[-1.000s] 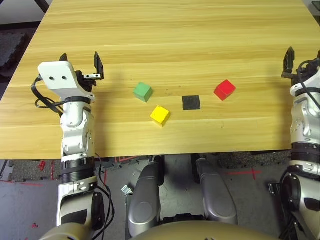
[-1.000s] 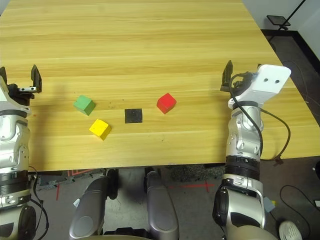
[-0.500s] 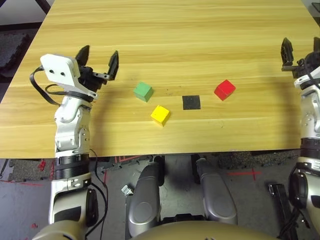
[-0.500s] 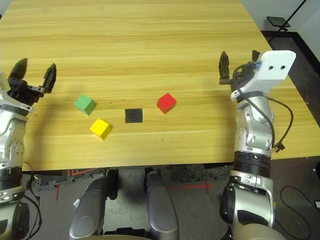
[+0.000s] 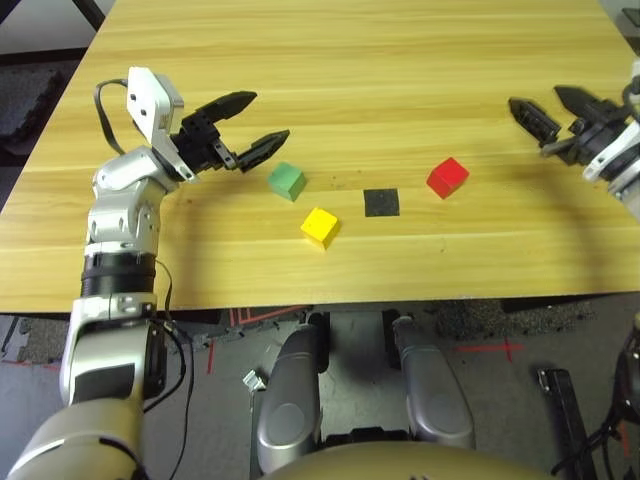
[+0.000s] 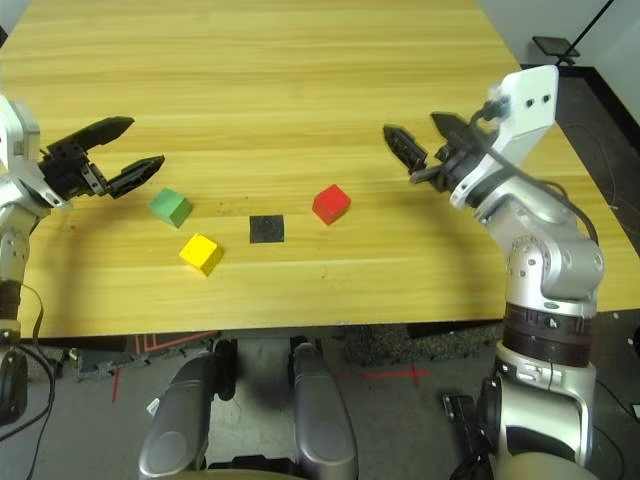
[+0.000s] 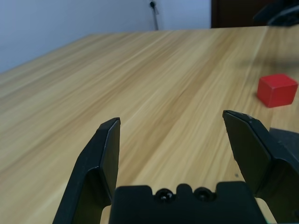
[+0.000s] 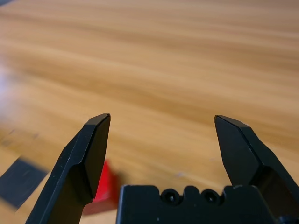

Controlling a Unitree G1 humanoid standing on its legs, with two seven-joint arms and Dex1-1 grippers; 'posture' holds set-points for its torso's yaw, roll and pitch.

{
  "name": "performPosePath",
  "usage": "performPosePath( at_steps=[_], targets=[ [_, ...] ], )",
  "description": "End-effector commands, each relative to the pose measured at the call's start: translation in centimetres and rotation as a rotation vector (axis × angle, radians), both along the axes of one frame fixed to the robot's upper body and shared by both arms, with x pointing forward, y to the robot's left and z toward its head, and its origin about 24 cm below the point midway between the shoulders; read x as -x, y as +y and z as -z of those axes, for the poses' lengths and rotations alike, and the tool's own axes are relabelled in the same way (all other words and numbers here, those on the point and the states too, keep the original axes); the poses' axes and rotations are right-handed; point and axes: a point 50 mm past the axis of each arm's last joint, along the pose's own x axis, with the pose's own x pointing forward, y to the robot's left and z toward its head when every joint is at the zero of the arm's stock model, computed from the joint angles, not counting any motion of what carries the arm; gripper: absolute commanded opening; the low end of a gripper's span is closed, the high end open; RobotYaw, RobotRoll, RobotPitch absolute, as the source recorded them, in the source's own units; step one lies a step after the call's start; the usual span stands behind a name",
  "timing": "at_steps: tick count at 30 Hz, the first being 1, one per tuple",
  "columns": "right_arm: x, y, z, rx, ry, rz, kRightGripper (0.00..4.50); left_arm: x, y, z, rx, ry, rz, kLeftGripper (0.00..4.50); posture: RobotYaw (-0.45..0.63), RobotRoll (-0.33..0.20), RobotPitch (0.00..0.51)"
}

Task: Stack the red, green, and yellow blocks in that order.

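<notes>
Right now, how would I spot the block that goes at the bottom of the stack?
On the wooden table, find the flat black square patch near the middle. The red block sits just right of it, alone; the green and yellow ones lie to the patch's left.

The left gripper of two black fingers (image 5: 265, 125) is held above the table near its left edge, pointed inward toward the middle, its jaws spread wide and empty. The right gripper of two black fingers (image 6: 412, 138) is held near the right edge, pointed inward too, jaws likewise wide apart and empty.
</notes>
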Motion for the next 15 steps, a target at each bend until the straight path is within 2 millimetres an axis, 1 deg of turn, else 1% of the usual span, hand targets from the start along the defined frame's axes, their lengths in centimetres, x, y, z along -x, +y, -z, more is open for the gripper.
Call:
performPosePath(
  at_steps=[1, 5, 8, 11, 15],
  targets=[
    [0.4, 1.6, 1.3, 0.024, 0.063, -0.062, 4.50, -0.3, 0.0, 0.8, -0.050, 0.032, 0.055, 4.46, 0.19, -0.002, 0.300],
    [0.2, 2.4, 2.3, 0.045, 0.083, -0.074, 4.50, -0.1, -0.3, 0.8, -0.061, 0.045, 0.108, 4.46, 0.20, 0.000, 0.306],
    [0.0, 3.1, 2.8, 0.063, 0.075, -0.092, 4.50, 0.4, -0.8, 1.5, -0.072, 0.061, 0.141, 4.46, 0.21, 0.003, 0.307],
    [-0.2, 3.2, 3.1, 0.080, 0.067, -0.094, 4.50, 1.0, -1.2, 2.2, -0.080, 0.073, 0.162, 4.46, 0.22, 0.004, 0.306],
    [-0.4, 3.2, 3.9, 0.094, 0.066, -0.092, 4.50, 1.5, -1.4, 2.7, -0.072, 0.084, 0.161, 4.46, 0.22, 0.006, 0.306]
  ],
)
